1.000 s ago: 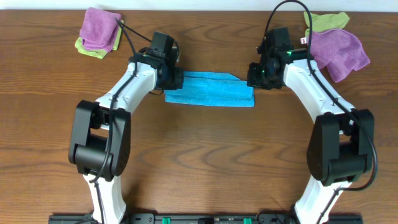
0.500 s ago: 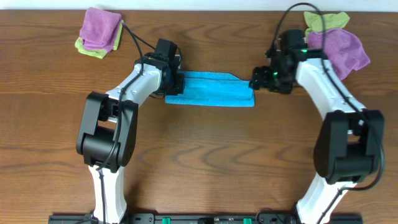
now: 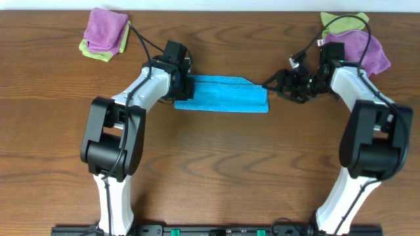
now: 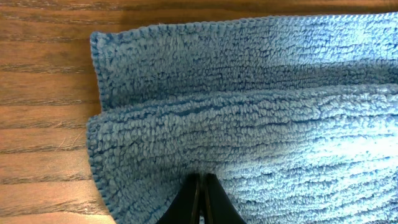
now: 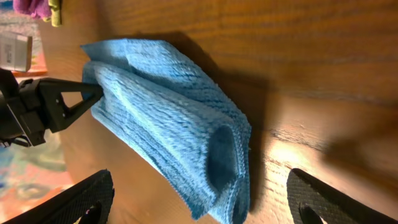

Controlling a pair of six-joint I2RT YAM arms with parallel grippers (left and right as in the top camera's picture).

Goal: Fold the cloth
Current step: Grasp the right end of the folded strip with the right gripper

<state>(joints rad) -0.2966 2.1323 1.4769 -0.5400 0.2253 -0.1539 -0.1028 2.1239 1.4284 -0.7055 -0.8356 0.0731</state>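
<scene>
1. The overhead view alone shows the whole table (image 3: pixel 210 164). The blue cloth (image 3: pixel 222 96) lies at its far middle as a long flat band, folded, with an arm at each end.
2. Only that view shows all the spare cloths. A purple cloth (image 3: pixel 105 29) sits on a green cloth (image 3: pixel 90 51) in the far left corner. Another purple cloth (image 3: pixel 362 51) and a green one (image 3: pixel 342 21) lie in the far right corner, well apart from the blue cloth.
3. The left wrist view shows what the overhead view hides. The blue cloth's left end is two layers, the upper edge set back from the lower, with bare wood beside it.
4. The right wrist view shows the other end from low down. There the cloth's fold forms a rounded loop standing slightly off the wood, and the band runs away toward the left arm.
5. The left gripper (image 4: pixel 200 200) is at the cloth's left end. Its fingers are pressed together with no gap, tips sunk into the nap and pressing on the cloth. The right wrist view shows the same tip meeting the cloth's far end.
6. The right gripper (image 3: pixel 274 86) sits just beside the cloth's right end. Its fingers (image 5: pixel 84 199) are spread wide, one to each side of the looped end. They hold nothing and do not touch the cloth.
</scene>
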